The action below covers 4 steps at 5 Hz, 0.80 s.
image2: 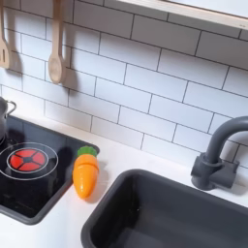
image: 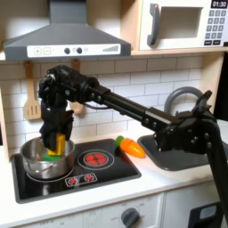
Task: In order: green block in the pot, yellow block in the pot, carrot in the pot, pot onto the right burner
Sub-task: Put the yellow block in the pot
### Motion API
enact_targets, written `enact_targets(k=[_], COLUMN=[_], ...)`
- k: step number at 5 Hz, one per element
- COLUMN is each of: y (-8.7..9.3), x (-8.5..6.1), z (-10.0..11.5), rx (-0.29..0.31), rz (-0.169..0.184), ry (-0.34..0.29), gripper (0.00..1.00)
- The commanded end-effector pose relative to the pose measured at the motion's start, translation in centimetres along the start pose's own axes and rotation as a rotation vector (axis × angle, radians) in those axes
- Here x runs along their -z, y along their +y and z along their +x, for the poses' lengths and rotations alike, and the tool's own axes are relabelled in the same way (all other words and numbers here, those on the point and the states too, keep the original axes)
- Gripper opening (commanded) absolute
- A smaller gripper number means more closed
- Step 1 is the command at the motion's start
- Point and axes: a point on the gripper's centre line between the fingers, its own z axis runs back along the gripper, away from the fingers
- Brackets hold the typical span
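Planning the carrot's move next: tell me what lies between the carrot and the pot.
Nothing visible on the stove blocks it. The carrot lies right of the stovetop in the first exterior view; only the bare red burner separates it from the pot. The gripper, holding the yellow block, hangs over the pot.

From my station I see a black two-burner toy stovetop point(image: 107, 169) with red rings, a dark grey sink point(image2: 174, 213) to its right in both exterior views, a curved grey faucet point(image2: 218, 155), and a wooden slotted spatula and a wooden spoon hanging on the far white tiled wall point(image2: 145, 77).
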Motion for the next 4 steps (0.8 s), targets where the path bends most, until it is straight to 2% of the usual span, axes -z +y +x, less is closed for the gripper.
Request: enact_targets(k=[1,2,3,4], y=[-0.7,-1.2,-2.8,-3.4], x=[-0.9,-1.7,-2.2,-3.2], z=[-0.4,-0.5,-0.8,-1.4], rx=[0.028,0.047,0.076,0.081], rz=[-0.003,0.005,-0.01,-0.02], ry=[-0.006,-0.022,-0.032,-0.051], gripper=[1.0,1.0,1.0,1.0])
